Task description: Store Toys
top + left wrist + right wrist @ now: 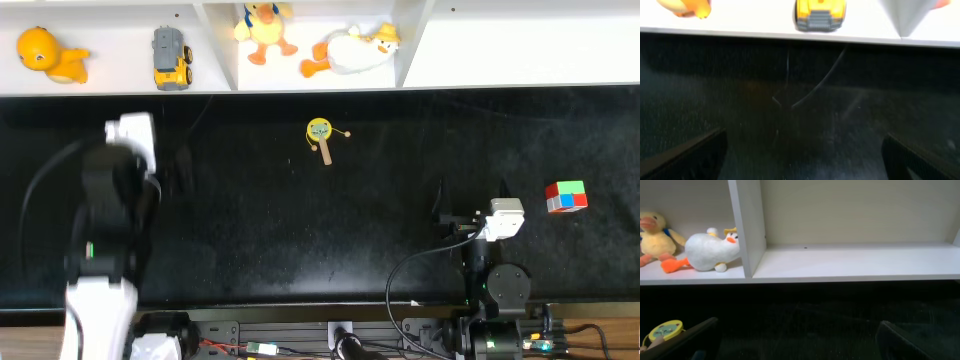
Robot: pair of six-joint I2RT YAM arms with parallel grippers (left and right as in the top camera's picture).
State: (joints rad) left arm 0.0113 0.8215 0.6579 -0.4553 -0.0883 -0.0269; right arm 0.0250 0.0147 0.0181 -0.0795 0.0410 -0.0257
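We locate two toys on the black mat (250, 230). A small hand drum (320, 134) with a wooden handle lies flat near the shelf (500, 60), in front of its middle compartment. A colour cube (566, 196) sits well apart from it, at the right side beside the right arm.

The left gripper (805, 160) has its fingers spread wide with nothing between them. The right gripper (797, 345) is likewise wide open and unloaded, with the drum off to one side of it.

We judge both toys light and rigid. The drum offers a thin handle, so we recommend closing across the handle close to the disc; a bead on a cord may hang from it, though it is too small to confirm. The cube's smooth faces may slip, so we recommend gripping two opposite flat sides squarely
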